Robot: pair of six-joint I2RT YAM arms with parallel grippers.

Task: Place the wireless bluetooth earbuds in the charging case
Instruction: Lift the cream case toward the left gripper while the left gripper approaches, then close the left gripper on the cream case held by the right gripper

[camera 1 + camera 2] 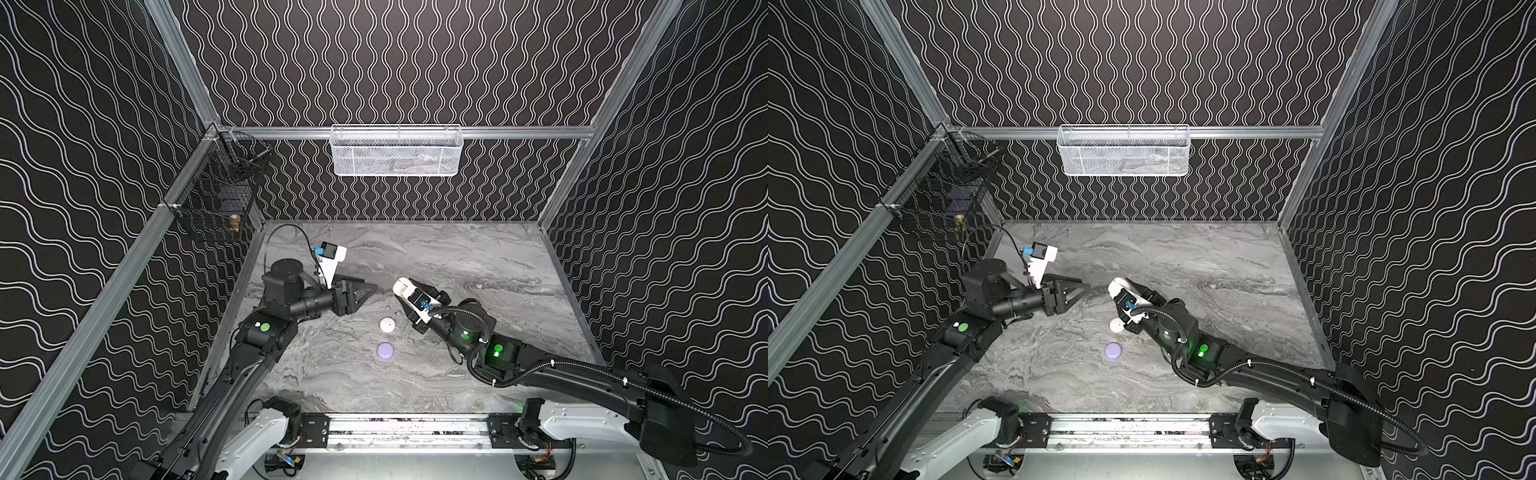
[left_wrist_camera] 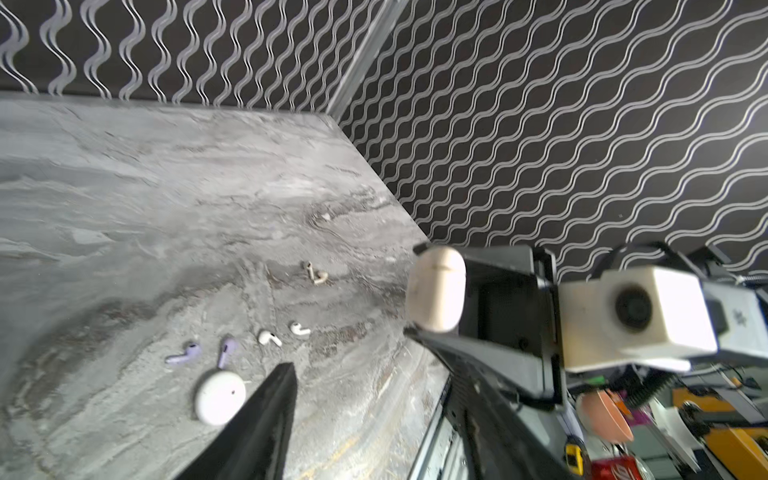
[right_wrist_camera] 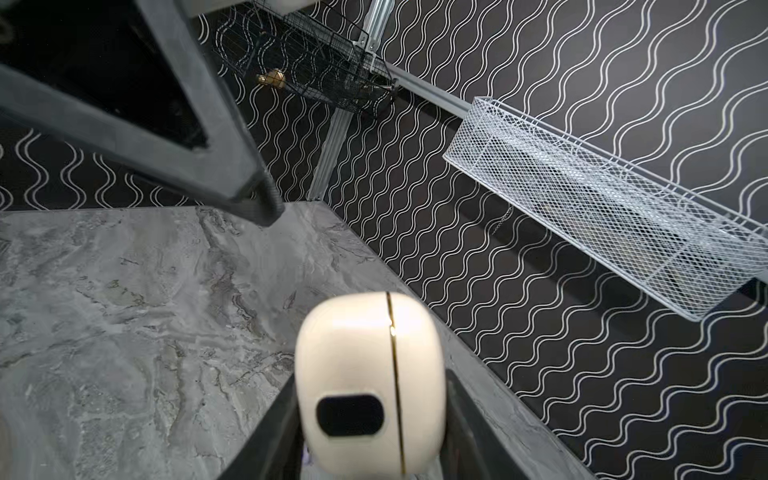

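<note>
A grey marbled table [image 1: 478, 257] fills the booth, and the two arms meet over its middle. The right gripper [image 1: 409, 291], reaching in from four o'clock, is clamped on a cream charging case [image 3: 353, 353]. It holds the case clear of the surface with the lid seam closed, apparently to present it to the other arm. Facing it from nine o'clock, the left gripper [image 1: 368, 293] hangs just beside the case, jaws apart and nothing between them. That stance suggests it is there to work the lid or fetch an earbud. Near table centre a round white case [image 1: 387, 324] lies flat, with a round lavender case [image 1: 385, 351] at its six o'clock, the two apart. The wireless bluetooth earbuds [image 2: 269, 338] lie loose on the marble, none in a case. The left wrist view shows two lavender earbuds [image 2: 185, 353] just beside the white case and two white earbuds [image 2: 300, 329] a little beyond. What looks like a cream earbud [image 2: 316, 274] lies farther off, the likely match for the held case.
</note>
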